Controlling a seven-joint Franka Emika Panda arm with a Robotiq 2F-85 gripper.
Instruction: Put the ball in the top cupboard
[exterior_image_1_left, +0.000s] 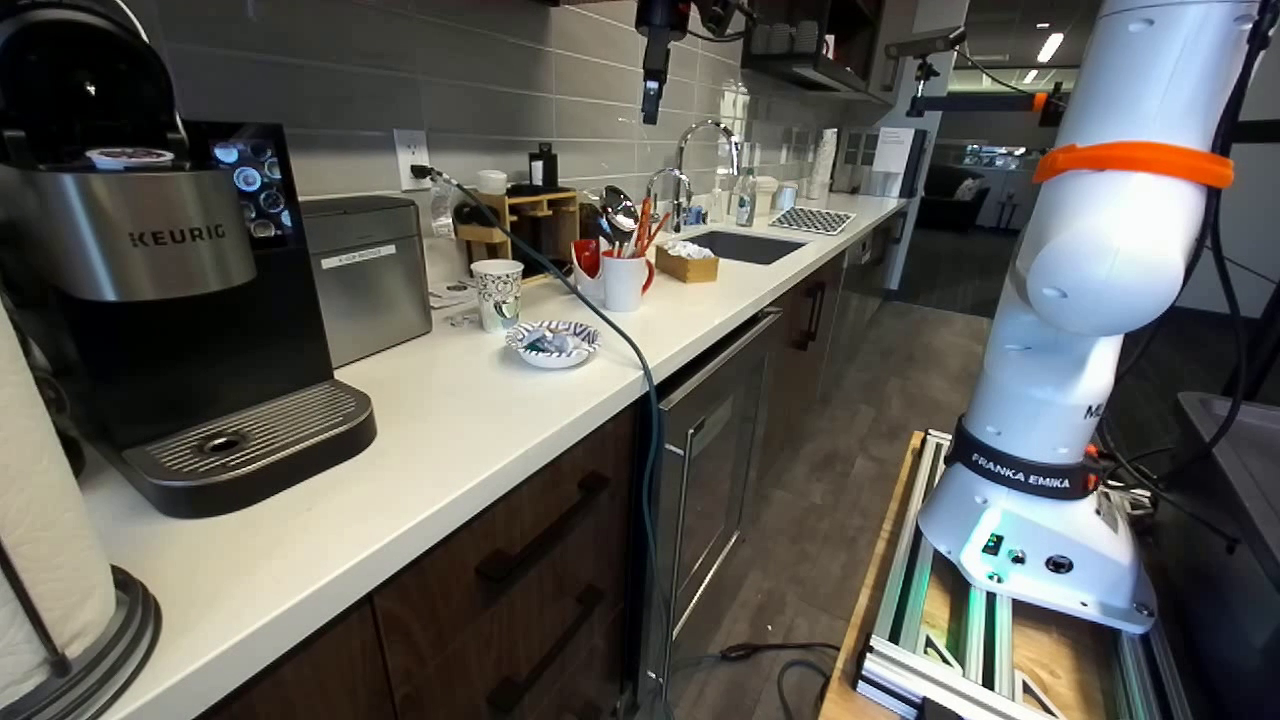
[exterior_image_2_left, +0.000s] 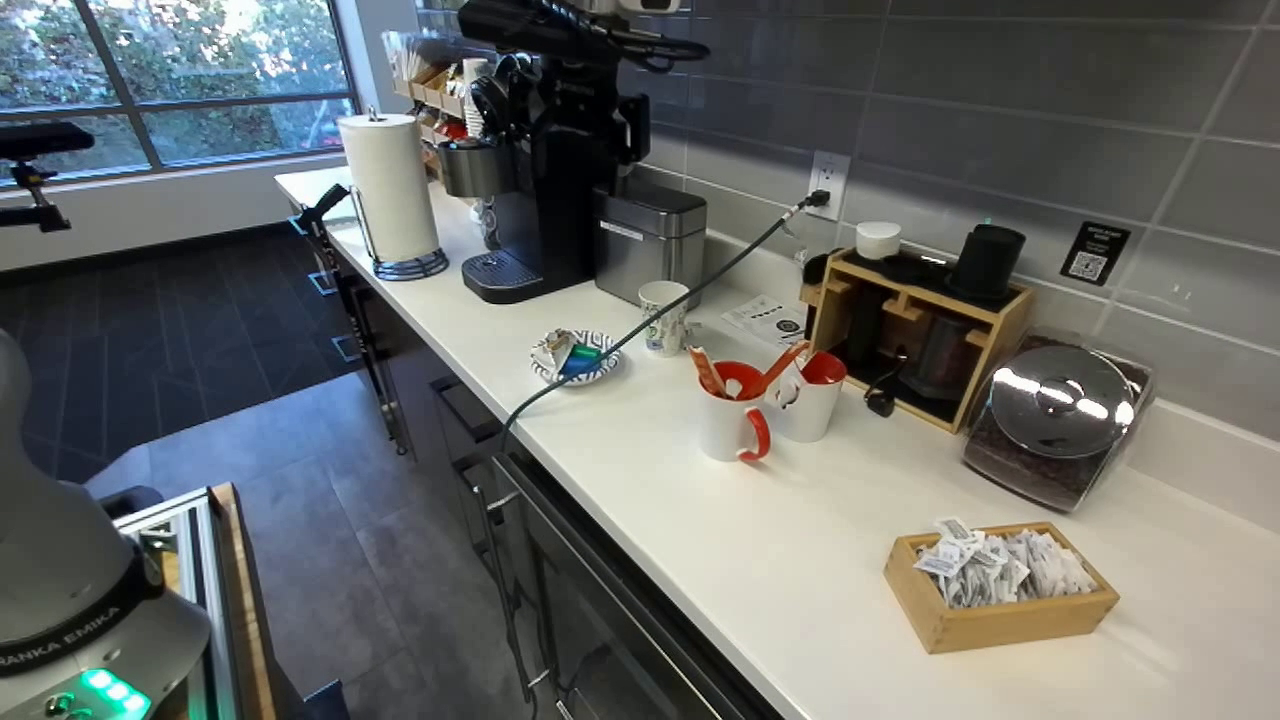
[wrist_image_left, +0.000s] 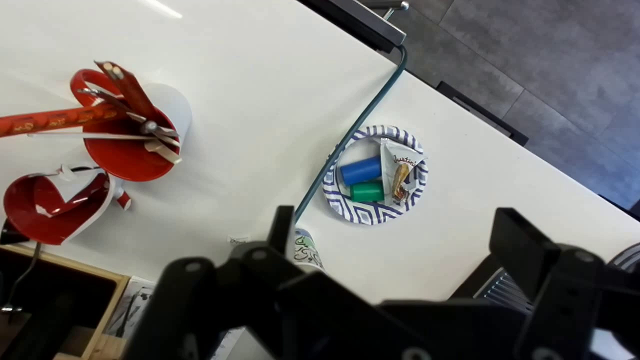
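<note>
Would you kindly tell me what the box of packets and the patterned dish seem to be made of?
The box looks like wood, perhaps bamboo, seemingly matt, from its honey-tan walls and thick edges. The dish is probably smooth paper, given its thin rim and printed-looking pattern.

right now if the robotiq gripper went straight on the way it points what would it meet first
Likely the patterned paper plate ahead of the open gripper, though the dark power cord crossing its edge in the wrist view could come first; depth is unclear.
</note>
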